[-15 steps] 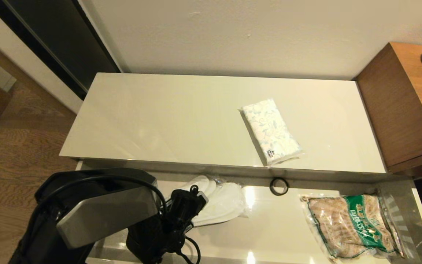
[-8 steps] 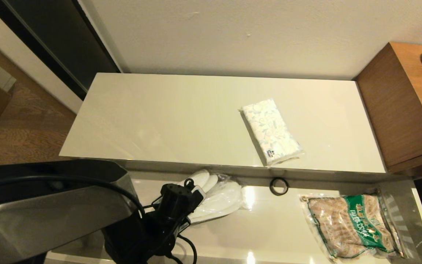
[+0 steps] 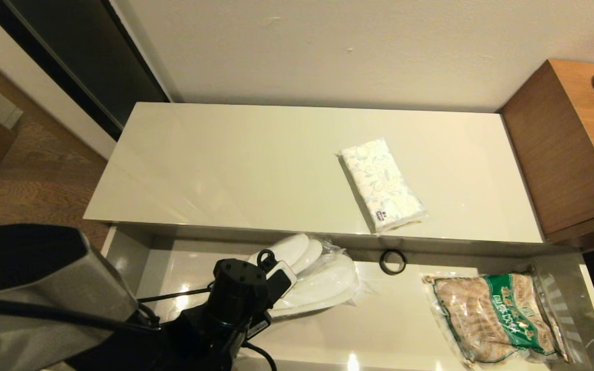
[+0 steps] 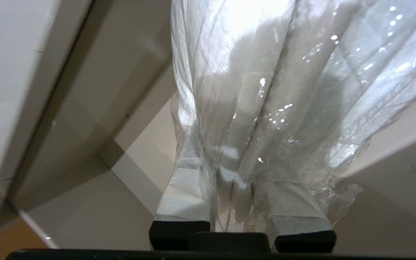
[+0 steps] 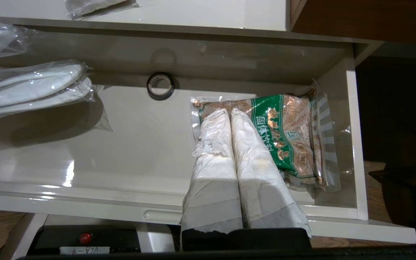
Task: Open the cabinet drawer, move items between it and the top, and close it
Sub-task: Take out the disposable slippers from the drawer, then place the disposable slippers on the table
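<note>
The left gripper [image 4: 242, 216] is pinching the wrapped slippers [image 3: 317, 278] between its fingers [image 4: 182, 196], the pack hanging above the open cabinet drawer [image 3: 395, 319]. The tissue pack [image 3: 382, 184] is lying on the top [image 3: 235, 165]. The right gripper [image 5: 231, 119] is hovering over the snack bag [image 5: 287, 133], fingers pressed together.

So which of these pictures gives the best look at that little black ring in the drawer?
The right wrist view: the black ring shows whole and close, lying flat at the back of the cabinet drawer, beside the snack bag. The head view shows it smaller, at the drawer's back edge. The left wrist view misses it: wrapped slippers fill it.
</note>
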Controlling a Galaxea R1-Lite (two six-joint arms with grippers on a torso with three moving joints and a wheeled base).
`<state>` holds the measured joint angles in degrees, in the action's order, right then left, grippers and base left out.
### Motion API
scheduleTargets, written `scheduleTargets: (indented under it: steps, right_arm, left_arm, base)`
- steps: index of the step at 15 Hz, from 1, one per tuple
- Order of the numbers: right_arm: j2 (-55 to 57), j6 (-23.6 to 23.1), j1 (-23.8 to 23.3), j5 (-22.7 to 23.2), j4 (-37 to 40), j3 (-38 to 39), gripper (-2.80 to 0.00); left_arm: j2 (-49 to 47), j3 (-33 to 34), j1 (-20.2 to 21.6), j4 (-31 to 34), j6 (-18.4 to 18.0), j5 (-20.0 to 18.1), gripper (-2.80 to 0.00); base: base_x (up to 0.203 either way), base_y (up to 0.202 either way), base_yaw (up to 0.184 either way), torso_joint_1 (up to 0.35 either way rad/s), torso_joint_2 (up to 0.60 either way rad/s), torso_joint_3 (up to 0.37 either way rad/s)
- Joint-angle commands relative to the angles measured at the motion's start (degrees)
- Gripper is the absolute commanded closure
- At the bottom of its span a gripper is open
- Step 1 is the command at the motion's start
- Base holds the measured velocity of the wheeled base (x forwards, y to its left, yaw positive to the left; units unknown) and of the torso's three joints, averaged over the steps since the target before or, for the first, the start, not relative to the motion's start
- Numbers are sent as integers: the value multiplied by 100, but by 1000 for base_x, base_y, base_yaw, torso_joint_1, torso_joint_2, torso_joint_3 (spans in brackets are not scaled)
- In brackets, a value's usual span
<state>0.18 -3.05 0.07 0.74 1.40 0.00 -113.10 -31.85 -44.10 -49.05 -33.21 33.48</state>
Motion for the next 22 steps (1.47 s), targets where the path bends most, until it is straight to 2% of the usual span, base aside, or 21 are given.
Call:
scheduleTargets:
  steps: [1,5,8,11,14,17,19,20,22]
  right_arm:
    - [8,-3,1,5,0,9,0]
    - [8,-3,1,8,0,9,0]
    - [8,-3,1,5,0,9,0]
    - [8,-3,1,5,0,9,0]
    - [8,-3,1,5,0,9,0]
    - [8,-3,1,5,0,9,0]
    - [8,-3,1,5,0,9,0]
    - [8,-3,1,5,0,9,0]
    - [8,-3,1,6,0,9,0]
  left_arm:
    - [515,10,-128,286,-20,-2,0]
    - [1004,-27,-535,642,-65,-110,0]
    - [1502,-145,-813,1216,-72,-78,0]
    - [1953,-423,-1045,1879,-72,-44,0]
    - [2385,-999,-1185,2506,-42,3,0]
    - [2790,-1804,-1188,3630,158,44,0]
    - [2937,-2551,-1132,4583,453,63,0]
    - [2933,-2851,-1035,4974,607,109,0]
    - [2567,-3487,-566,5501,896,215,0]
  base:
    - [0,0,0,0,0,0]
    - [0,0,0,0,0,0]
    - [0,0,0,0,0,0]
    - [0,0,0,0,0,0]
    - [0,0,0,0,0,0]
    - [0,0,0,0,0,0]
    - [0,0,0,0,0,0]
    - [0,0,0,0,0,0]
    - [0,0,0,0,0,0]
